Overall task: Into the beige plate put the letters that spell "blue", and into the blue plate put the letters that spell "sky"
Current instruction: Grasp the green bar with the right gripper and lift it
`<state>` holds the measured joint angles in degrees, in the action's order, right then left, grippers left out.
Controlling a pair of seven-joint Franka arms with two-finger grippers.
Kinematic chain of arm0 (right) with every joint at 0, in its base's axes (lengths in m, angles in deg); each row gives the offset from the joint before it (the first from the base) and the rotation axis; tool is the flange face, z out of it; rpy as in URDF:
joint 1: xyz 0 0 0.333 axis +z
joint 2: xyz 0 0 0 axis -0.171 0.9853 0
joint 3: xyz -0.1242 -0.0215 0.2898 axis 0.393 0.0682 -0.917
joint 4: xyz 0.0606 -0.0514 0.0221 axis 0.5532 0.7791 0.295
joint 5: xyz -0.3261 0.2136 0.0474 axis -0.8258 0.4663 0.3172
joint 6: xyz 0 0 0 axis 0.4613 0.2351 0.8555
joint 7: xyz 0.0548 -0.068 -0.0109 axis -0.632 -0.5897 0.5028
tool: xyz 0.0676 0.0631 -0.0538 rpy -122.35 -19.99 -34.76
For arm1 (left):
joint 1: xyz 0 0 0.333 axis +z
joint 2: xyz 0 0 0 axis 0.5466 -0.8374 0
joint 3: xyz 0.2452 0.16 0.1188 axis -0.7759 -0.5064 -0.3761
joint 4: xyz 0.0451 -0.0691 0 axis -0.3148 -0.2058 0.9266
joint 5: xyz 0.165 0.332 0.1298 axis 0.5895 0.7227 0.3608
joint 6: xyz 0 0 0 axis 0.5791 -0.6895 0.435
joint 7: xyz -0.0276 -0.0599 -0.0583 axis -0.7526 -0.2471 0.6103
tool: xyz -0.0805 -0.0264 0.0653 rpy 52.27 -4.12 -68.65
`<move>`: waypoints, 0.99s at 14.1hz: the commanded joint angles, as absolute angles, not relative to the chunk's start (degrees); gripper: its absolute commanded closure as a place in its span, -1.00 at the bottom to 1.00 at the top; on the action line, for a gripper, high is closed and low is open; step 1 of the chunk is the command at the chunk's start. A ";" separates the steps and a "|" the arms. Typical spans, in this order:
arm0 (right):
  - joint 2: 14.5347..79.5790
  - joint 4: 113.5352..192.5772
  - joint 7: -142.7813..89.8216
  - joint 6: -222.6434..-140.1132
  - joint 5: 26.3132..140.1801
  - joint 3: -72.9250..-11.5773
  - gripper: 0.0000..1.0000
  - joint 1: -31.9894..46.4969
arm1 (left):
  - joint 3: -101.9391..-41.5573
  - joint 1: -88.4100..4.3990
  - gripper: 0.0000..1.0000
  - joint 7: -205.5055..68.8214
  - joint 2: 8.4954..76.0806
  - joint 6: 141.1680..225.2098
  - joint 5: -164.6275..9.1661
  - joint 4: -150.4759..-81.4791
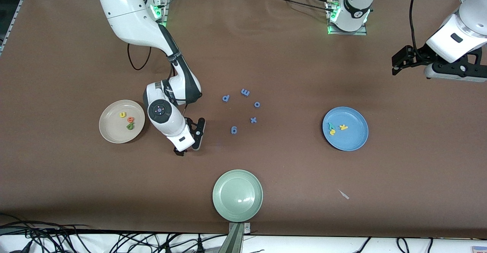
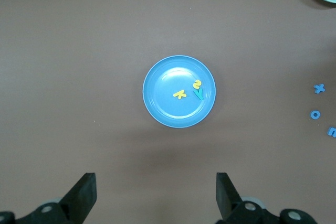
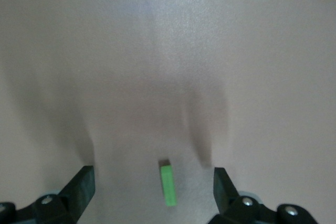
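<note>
1. Beige plate, toward the right arm's end of the table: holds yellow u, orange e and green b. Three of four "blue" letters appear to be in.
2. Right gripper is low over bare table just beside the beige plate, fingers spread wide, nothing held. The right wrist view shows the thin green l lying on the table between the open fingers; it looks like the last letter to move.
3. Loose blue letters lie mid-table, not part of the job.
4. Pale green plate, nearest the front camera: empty.
5. Blue plate: yellow s, yellow k, teal y inside. "Sky" looks done.
6. Left gripper waits high over the table's edge at the left arm's end, fingers apart, empty.
</note>
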<state>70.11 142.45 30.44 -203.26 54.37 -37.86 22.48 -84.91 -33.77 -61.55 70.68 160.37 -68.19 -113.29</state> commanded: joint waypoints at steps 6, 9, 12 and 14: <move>72.37 139.64 33.18 -203.31 54.57 -38.38 -0.44 20.48 | -85.15 -33.83 -1.00 -62.07 70.46 159.01 -68.74 -111.98; 72.28 139.64 32.47 -202.96 55.28 -38.38 0.48 20.30 | -85.15 -33.83 -1.00 -61.98 70.46 158.93 -68.74 -111.98; 72.37 139.64 32.39 -202.95 55.28 -38.38 1.00 20.30 | -85.15 -33.83 -1.00 -61.98 70.46 158.84 -68.74 -111.98; 72.37 139.64 32.30 -202.95 55.19 -38.38 1.00 20.21 | -85.15 -33.83 -1.00 -61.98 70.46 158.84 -68.74 -111.98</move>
<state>70.94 141.04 31.66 -202.69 54.48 -37.89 20.96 -84.92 -33.77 -61.55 70.68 160.13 -68.19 -113.29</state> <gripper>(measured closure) 0.912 0.000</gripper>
